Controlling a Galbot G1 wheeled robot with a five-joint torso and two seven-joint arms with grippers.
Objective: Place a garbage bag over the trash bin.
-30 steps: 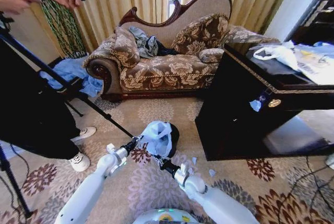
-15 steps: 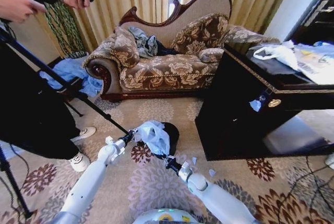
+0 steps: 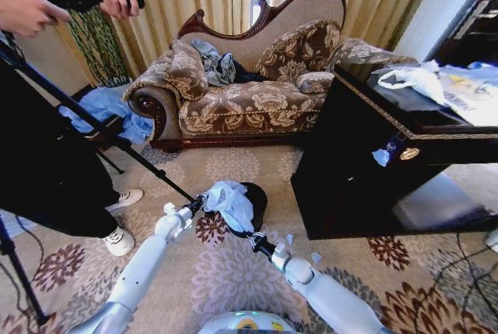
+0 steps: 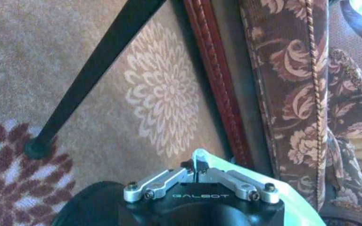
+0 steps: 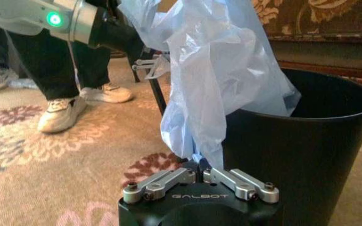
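Grippers pinch opposite edges of the garbage bag (image 3: 231, 202) above the trash bin (image 3: 255, 198), which stands on the patterned carpet (image 3: 226, 272) in front of the sofa (image 3: 257, 85). The right gripper (image 5: 198, 170), fingers closed on a gathered fold, holds the bag's near edge just beside the bin's rim (image 5: 332, 92); from there the pale blue plastic rises and part of it hangs down inside the bin. The left gripper (image 3: 195, 205), reaching in from the bin's left, clamps the bag's far upper edge, its fingers (image 4: 168, 181) nipped together on a sliver of film in the left wrist view. The bag hangs bunched between the two arms, not spread over the rim. A black tripod leg (image 3: 109, 135) crosses the carpet to the left.
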